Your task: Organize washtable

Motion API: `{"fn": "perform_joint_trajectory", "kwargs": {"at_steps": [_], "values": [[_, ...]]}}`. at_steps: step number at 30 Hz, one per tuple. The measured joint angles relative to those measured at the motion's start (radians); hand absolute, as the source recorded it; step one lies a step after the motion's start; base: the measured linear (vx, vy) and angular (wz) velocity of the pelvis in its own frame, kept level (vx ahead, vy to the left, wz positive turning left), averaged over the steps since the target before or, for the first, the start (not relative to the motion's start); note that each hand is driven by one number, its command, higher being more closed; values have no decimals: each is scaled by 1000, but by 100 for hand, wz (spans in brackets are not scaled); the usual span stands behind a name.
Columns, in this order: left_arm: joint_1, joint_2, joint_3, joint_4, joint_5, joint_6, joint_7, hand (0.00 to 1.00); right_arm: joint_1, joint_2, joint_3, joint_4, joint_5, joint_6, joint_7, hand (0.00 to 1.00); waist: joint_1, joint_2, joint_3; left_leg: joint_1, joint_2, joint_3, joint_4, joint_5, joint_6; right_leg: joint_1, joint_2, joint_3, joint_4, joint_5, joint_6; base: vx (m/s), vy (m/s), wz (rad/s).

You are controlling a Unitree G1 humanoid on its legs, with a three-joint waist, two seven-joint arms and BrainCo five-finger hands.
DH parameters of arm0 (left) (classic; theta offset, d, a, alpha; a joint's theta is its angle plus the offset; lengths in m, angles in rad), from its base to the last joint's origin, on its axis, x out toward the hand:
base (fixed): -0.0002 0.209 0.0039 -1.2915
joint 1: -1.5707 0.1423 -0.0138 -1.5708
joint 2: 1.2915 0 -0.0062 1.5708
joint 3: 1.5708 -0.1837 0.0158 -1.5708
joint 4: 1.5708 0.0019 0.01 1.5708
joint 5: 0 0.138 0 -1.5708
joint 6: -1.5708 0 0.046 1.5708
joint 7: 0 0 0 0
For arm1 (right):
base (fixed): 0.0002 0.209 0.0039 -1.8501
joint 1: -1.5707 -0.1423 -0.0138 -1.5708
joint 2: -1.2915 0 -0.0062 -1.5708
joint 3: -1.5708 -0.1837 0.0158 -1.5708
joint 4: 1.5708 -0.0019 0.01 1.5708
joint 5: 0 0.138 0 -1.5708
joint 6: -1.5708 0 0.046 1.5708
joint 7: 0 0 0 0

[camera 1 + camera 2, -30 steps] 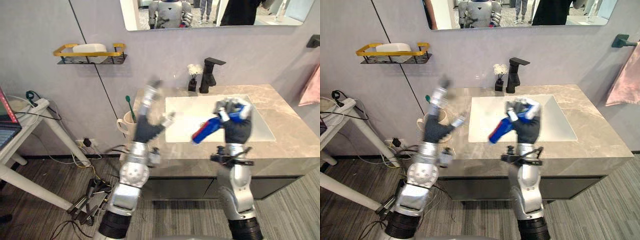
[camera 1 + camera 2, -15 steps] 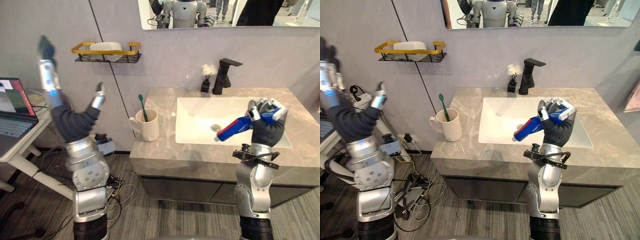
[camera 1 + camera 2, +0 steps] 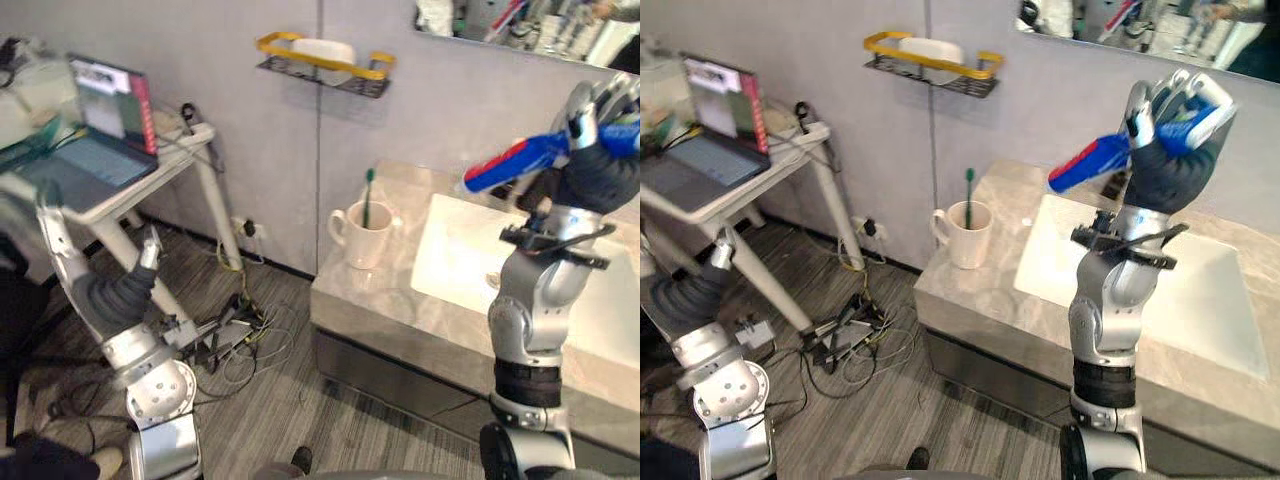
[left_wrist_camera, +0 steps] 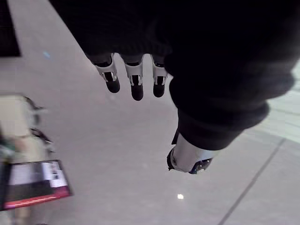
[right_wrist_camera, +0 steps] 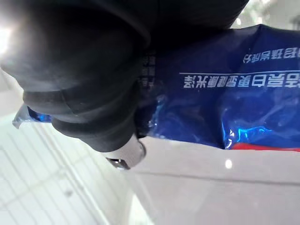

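Note:
My right hand (image 3: 598, 168) is raised above the grey stone washtable (image 3: 372, 302), shut on a blue and red toothpaste tube (image 3: 508, 163) that sticks out to the left. The right wrist view has the blue tube (image 5: 225, 101) lying against the hand's dark cover. A white mug (image 3: 365, 233) with a green toothbrush (image 3: 367, 192) in it stands at the counter's left end, beside the white sink (image 3: 468, 262). My left hand (image 3: 108, 292) is far off to the left, over the floor, with its fingers (image 4: 136, 80) straight and nothing in it.
A yellow-railed wall shelf (image 3: 322, 60) holds a white soap bar. A white side table (image 3: 120, 180) with a laptop (image 3: 100, 130) stands at the left. Cables and plugs (image 3: 235, 330) lie on the wood floor below. A mirror hangs above the sink.
The camera has swung to the left. My right hand has lifted the tube higher. My left arm has moved sideways, away from the counter.

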Motion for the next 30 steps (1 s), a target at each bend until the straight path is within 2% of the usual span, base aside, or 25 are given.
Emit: {"fn": "perform_joint_trajectory", "kwargs": {"at_steps": [2,3,7,9,14,18,22,23,30], "values": [[35,-11,-8,52,-14,12,-24,0,-20,-3,1,8,52,-3,1,100,16,-21,5,-7,-2,-5,-1,2,1,-3,-2,-12,1,-2,2,-16,-1,23],[72,-12,-18,110,-30,21,-38,0,-24,-3,4,8,91,-7,4,100,26,-47,2,-24,-2,-7,-1,2,1,-19,-2,-15,2,-2,2,-4,2,5],[115,-16,-32,292,-51,54,-96,0,-26,-9,5,7,154,-5,23,100,25,-93,4,-48,-3,-6,2,8,6,-42,-3,-17,4,-2,2,0,0,0],[128,-2,-67,451,-70,71,-135,0,-25,-11,5,2,192,-6,41,100,19,-114,5,-61,-3,-6,2,8,6,-56,-3,-18,5,-2,2,0,0,0],[101,30,-77,802,-88,88,-199,0,0,-12,19,2,234,-6,43,100,18,-127,7,-83,8,13,2,8,6,-96,2,1,23,1,-1,-18,0,-13],[12,51,42,1060,-231,108,-207,0,8,-13,30,4,294,10,44,100,13,-140,19,-95,28,37,2,8,6,-122,18,31,23,23,-12,-36,-9,-23],[3,77,120,1182,-268,118,-206,0,10,-42,17,5,301,6,43,100,1,-158,34,-110,32,37,1,3,0,-137,21,37,22,23,-13,-36,-10,-4],[2,90,124,1210,-271,121,-206,0,10,-55,14,5,301,1,43,100,0,-166,40,-129,37,35,1,3,-1,-155,27,38,20,30,-23,-61,-20,-1],[-32,104,157,1241,-283,123,-206,0,10,-71,13,66,302,-20,37,100,6,-193,81,-178,59,-4,1,25,-23,-180,57,32,5,40,-33,-31,-36,13]]}}
